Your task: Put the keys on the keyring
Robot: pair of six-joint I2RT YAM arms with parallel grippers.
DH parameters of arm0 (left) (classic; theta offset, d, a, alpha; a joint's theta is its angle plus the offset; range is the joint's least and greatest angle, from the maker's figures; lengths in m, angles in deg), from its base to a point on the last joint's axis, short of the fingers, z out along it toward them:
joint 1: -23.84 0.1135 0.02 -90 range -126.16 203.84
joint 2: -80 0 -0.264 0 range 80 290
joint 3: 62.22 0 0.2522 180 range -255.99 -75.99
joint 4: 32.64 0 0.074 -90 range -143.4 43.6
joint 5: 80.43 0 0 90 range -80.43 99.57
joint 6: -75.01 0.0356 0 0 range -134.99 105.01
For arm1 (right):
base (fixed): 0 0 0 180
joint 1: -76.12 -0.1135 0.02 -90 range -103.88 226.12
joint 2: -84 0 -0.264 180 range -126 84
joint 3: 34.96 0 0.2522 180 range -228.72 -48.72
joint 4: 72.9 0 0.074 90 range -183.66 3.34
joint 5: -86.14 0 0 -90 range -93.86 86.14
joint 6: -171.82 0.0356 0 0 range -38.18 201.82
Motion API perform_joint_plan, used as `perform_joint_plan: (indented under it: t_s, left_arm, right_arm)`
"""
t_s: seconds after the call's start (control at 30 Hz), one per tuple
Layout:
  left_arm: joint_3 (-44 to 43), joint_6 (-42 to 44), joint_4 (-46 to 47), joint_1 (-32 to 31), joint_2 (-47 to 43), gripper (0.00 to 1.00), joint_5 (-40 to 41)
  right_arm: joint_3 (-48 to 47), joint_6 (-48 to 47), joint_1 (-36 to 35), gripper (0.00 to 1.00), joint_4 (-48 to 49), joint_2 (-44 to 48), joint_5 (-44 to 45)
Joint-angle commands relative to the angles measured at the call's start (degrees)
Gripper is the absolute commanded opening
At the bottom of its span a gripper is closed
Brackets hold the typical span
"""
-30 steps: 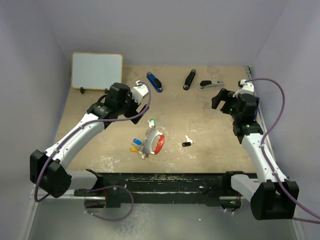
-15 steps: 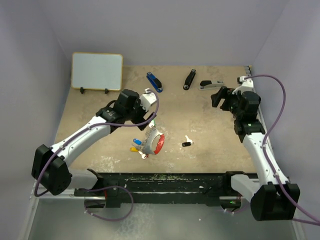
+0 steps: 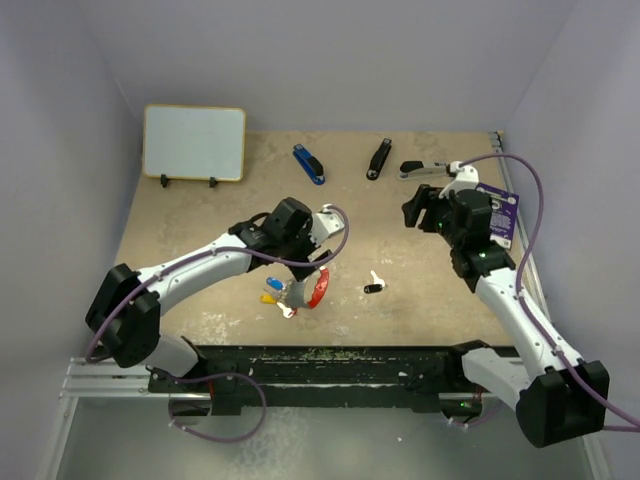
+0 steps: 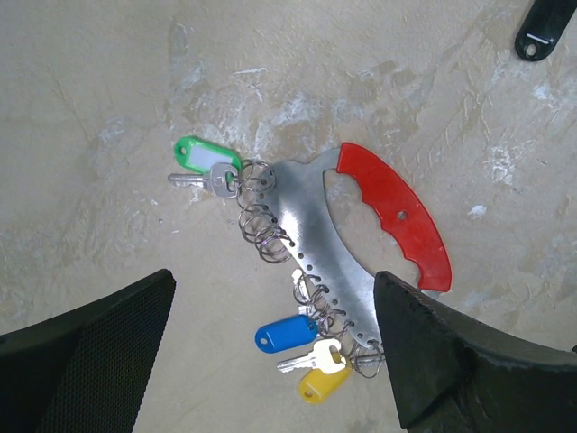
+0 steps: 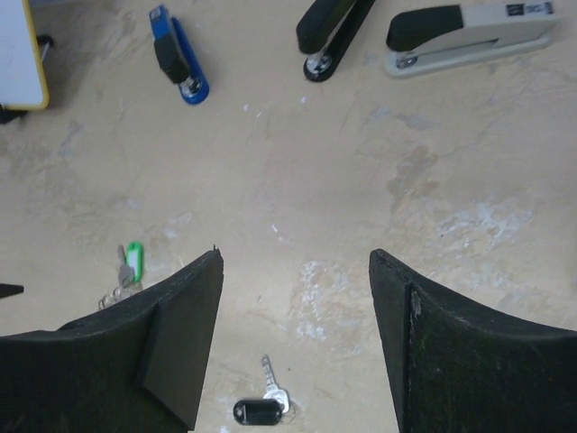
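The keyring (image 3: 303,290) lies at the table's middle front. It is a curved silver plate (image 4: 325,244) with a red plastic grip (image 4: 397,212) and several small wire rings. A green-tagged key (image 4: 206,162), a blue tag (image 4: 286,333) and a yellow-tagged key (image 4: 320,374) hang on those rings. A loose key with a black tag (image 3: 373,287) lies to the right of it, and also shows in the right wrist view (image 5: 261,410). My left gripper (image 3: 314,260) is open and empty just above the keyring. My right gripper (image 3: 414,207) is open and empty, above the table behind and slightly right of the black key.
A blue stapler (image 3: 309,165), a black stapler (image 3: 378,158) and a grey stapler (image 3: 424,169) lie along the back. A whiteboard (image 3: 194,142) stands at the back left. A purple card (image 3: 497,212) lies by the right wall.
My left arm has swung right and toward the front, and its gripper now hangs over the keyring. My right gripper has moved left, uncovering the purple card.
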Motion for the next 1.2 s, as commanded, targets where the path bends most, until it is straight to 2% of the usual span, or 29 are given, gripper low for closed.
perform_joint_plan:
  t_s: [0.0,0.1,0.23,0.37,0.5,0.7,0.9,1.03,1.17]
  left_arm:
    - [-0.6,-0.1,0.3,-1.1,0.1,0.94,-0.7]
    - [-0.4,0.7,0.9,-1.1,1.3,0.94,0.4]
    - [-3.3,1.8,-1.1,-1.1,3.8,0.94,6.8]
    - [-6.7,5.6,-6.1,-1.1,6.2,0.87,4.7]
    - [-1.9,11.1,-2.4,-1.1,1.9,0.82,5.0]
    - [9.0,22.5,7.1,1.1,-9.7,0.8,-0.3]
    - [11.7,25.9,10.4,9.0,-9.1,0.75,-10.4]
    - [15.1,31.4,12.6,9.9,-8.1,0.7,-15.3]
    - [16.8,33.7,14.7,10.2,-6.2,0.64,-17.6]
  right_arm:
    - [0.5,2.1,-5.3,0.68,-2.6,-1.2,6.1]
    - [1.3,2.8,-8.2,0.64,-3.1,-2.6,5.0]
    - [2.1,3.7,-13.0,0.58,-3.4,-3.6,4.9]
    - [2.5,4.6,-15.8,0.5,-3.8,-4.1,4.2]
    - [2.8,5.1,-18.0,0.41,-3.5,-5.0,2.5]
    - [2.4,5.6,-21.5,0.32,-2.2,-7.9,2.0]
    - [1.0,6.4,-26.5,0.23,0.8,-12.3,0.8]
    - [-2.0,5.9,-30.9,0.23,1.3,-15.1,2.7]
    - [-2.7,6.2,-31.9,0.21,2.0,-13.9,4.4]
